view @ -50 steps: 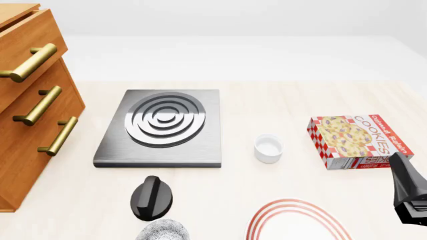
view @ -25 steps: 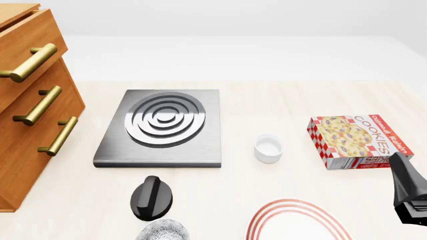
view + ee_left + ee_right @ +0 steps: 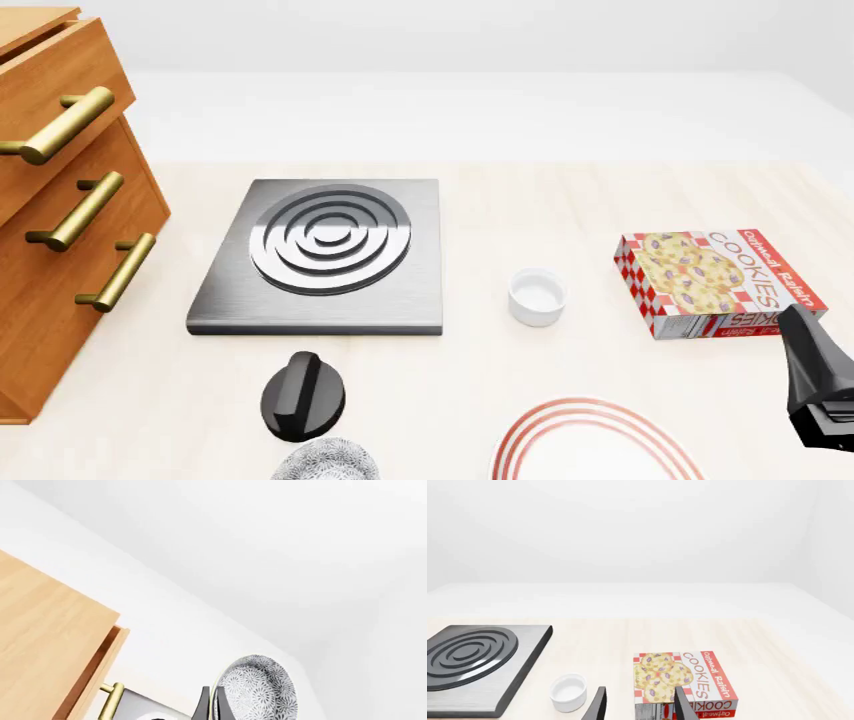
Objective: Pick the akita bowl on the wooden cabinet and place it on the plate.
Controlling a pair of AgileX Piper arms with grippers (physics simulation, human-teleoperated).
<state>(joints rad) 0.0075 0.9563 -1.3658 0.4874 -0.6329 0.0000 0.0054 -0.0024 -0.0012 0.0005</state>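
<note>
Near the front edge of the table, low in the front view, the akita bowl [image 3: 328, 460] hangs clear of the wooden cabinet [image 3: 54, 210], carried by the left pincer [image 3: 212, 707], whose fingers are clenched on the bowl's rim so that the bowl is tipped nearly on edge in the left wrist view. It sits to the left of the plate [image 3: 594, 445], near it but not over it, so I judge the carry is partway and a sideways move remains. The stove's black knob shows just above the bowl in the front view. The right pincer [image 3: 639, 705] stands released, fingers apart and holding nothing, idle near the cookie box [image 3: 707, 282], beside the small white cup [image 3: 537, 297] and the stove slab [image 3: 323, 255]
</note>
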